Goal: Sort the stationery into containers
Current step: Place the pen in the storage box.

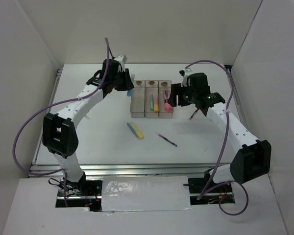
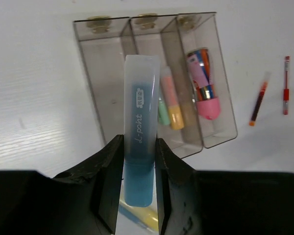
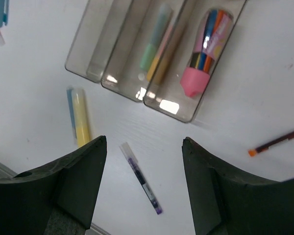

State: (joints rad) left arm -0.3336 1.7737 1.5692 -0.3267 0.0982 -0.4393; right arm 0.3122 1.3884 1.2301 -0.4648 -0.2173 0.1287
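- Containers (image 1: 137, 105) stand on the counter (image 1: 98, 142) as three clear bins joined side by side; the bin on the left-arm side looks empty; the middle one holds green and orange-yellow markers (image 2: 169, 105); the one on the right-arm side holds the fat pink-and-purple pen (image 3: 203, 54)
- The left tool (image 2: 138, 147) is closed narrowly on the blue marker (image 2: 141, 98), gripping its lower body; the clear cap points out over the containers; the marker hangs above their left-arm side, roughly parallel to the bins' long walls; which bin lies straight under it cannot be told
- The right tool (image 3: 143, 142) hangs above the containers' right-arm side, fingers spread wide, holding nothing
- On the near side of the containers lie a yellow marker (image 3: 81, 117) with a thin blue pen (image 3: 70, 107) touching it, and a purple pen (image 3: 143, 180) a little apart; two red pens (image 2: 258, 104) lie beyond the containers' right-arm side
- The step in hand appears to be dropping the blue marker into a bin; it resembles the fat markers in the middle bin, so that bin seems likely
- To do it well: keep the marker parallel to the bin walls; centre it between them; lower until the cap is below the rim before releasing; the bins are narrow, so a skewed marker could bridge a wall; keep the right tool clear of the left arm
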